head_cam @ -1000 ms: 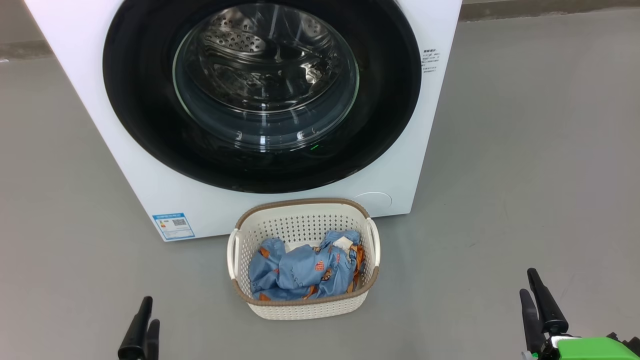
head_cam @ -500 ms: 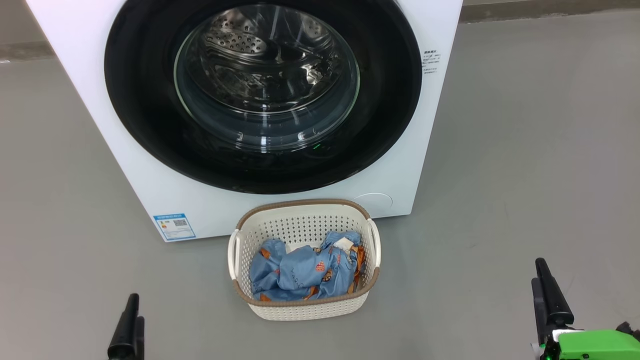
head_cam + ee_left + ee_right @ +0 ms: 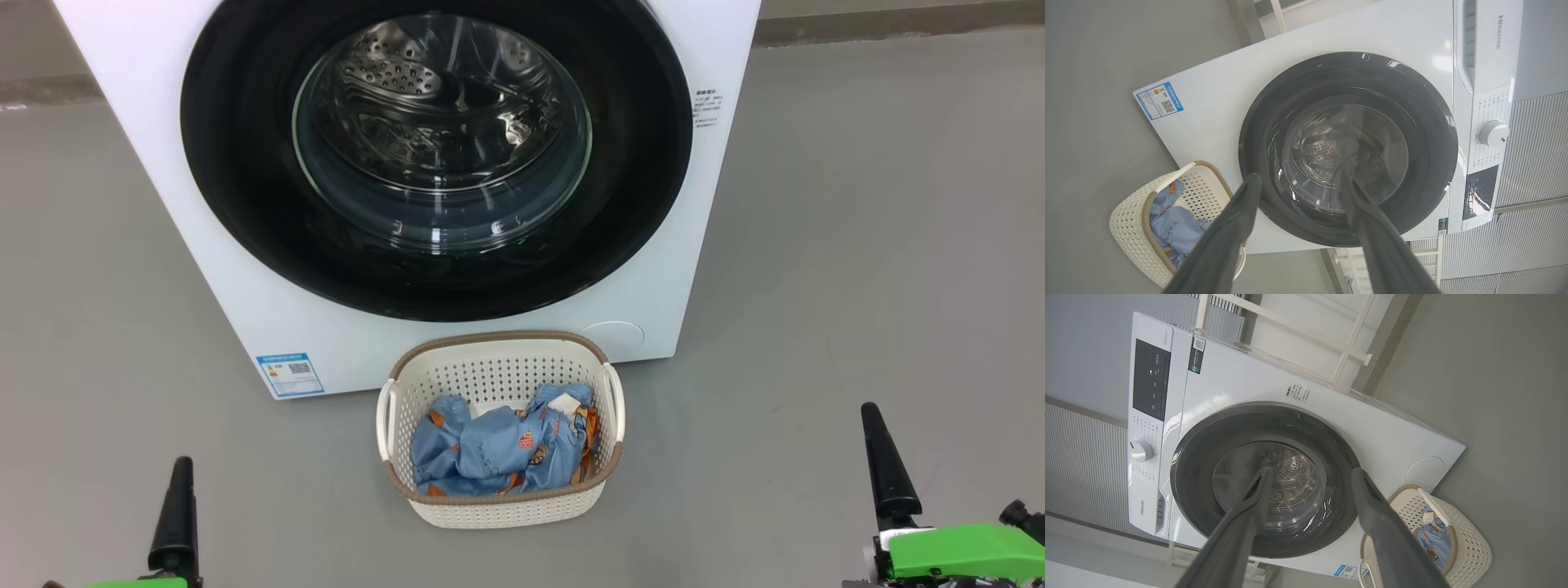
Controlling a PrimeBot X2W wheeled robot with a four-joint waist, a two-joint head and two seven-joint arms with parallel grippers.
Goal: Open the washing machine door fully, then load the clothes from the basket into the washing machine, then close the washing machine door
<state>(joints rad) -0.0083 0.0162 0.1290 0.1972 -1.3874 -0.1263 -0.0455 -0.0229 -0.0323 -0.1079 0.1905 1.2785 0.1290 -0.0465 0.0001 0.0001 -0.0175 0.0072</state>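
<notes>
Head view shows the large round washing machine door (image 3: 441, 139), a glossy black rim around a clear bulging glass bowl, shut flush against the front of the big white front-loading washing machine (image 3: 653, 269); the steel drum seen through the glass looks empty; so, as I judge it, no step is done, and opening, loading and closing are all left.

The small rectangular cream plastic basket (image 3: 506, 510), with perforated sides and a brown woven-look rim, stands on the grey floor (image 3: 816, 245) just before the machine's lower front edge, below the door and a little to the robot's right of its centre; the light blue printed clothes (image 3: 498, 449) lie crumpled inside it, below the rim.

The door faces straight out toward the robot; being round, it has no long axis; which side carries its hinge I cannot tell. The basket's mouth points up; its long axis runs left to right, parallel to the machine's front, with a white handle at each short end.

The left gripper (image 3: 1300, 179), in the left wrist view, has its two long dark fingers spread wide with nothing between them, aimed at the door from well back; the right gripper (image 3: 1311, 473) is likewise wide and empty in the right wrist view; in the head view both sit low, well apart from the basket, one on either side.
</notes>
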